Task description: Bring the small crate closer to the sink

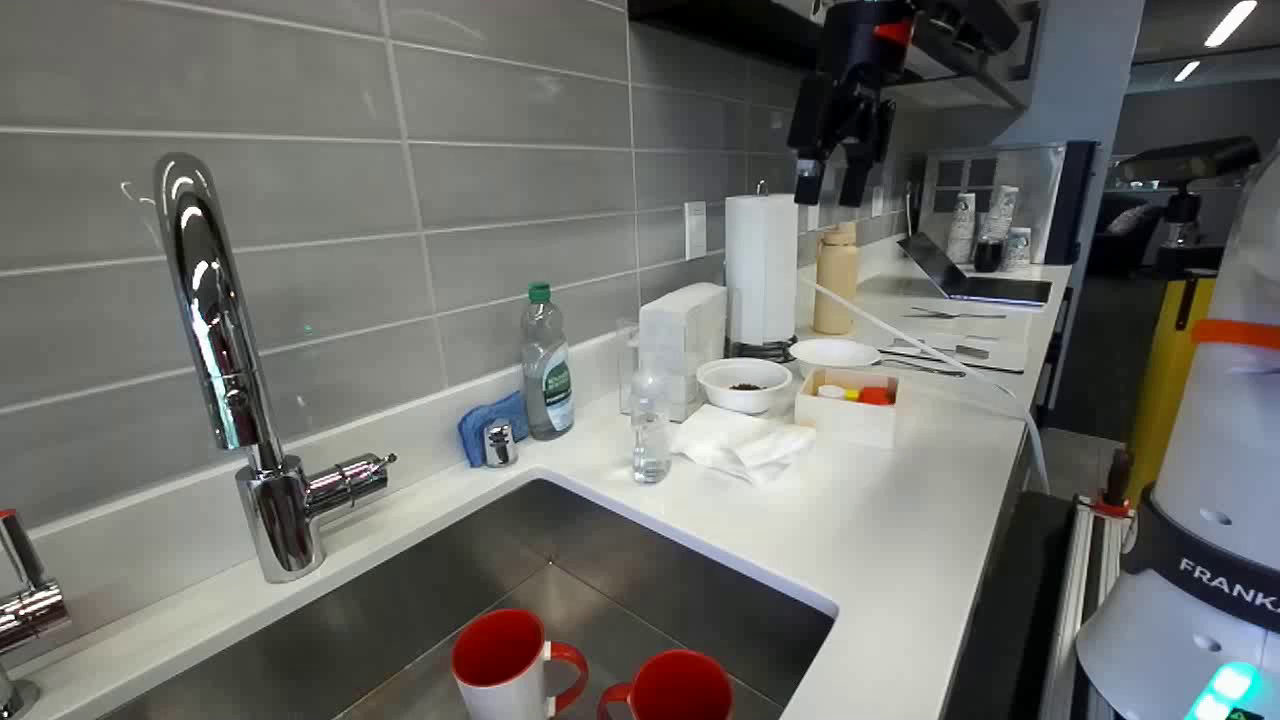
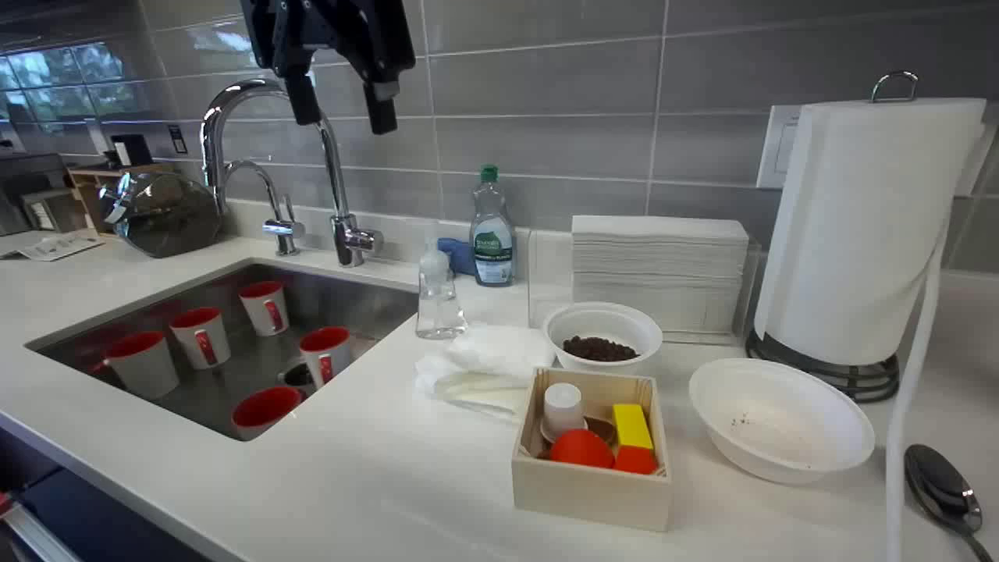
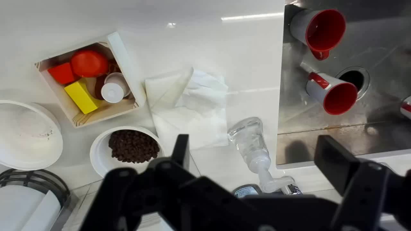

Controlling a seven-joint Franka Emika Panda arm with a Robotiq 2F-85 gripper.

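Note:
The small crate is a low pale wooden box [image 1: 848,422] on the counter. It holds red and yellow pieces and a small white cup. It also shows in an exterior view [image 2: 591,492] and at the left of the wrist view [image 3: 126,69]. The stainless-steel sink [image 1: 620,545] holds red-and-white mugs; it also shows in an exterior view [image 2: 351,300] and at the right of the wrist view [image 3: 293,110]. Its chrome faucet [image 1: 215,330] is tall and curved. My gripper [image 1: 832,188] is open and empty, high above the counter; its fingers also show in the wrist view [image 3: 257,154].
A crumpled paper towel [image 2: 480,363] and a clear soap dispenser [image 2: 439,300] stand between crate and sink. A bowl of dark pieces [image 2: 601,336], another white bowl [image 2: 780,421], a paper towel roll [image 2: 866,234], napkins [image 2: 655,273] and a dish soap bottle [image 2: 492,234] are nearby. A white cable [image 2: 909,406] crosses the counter.

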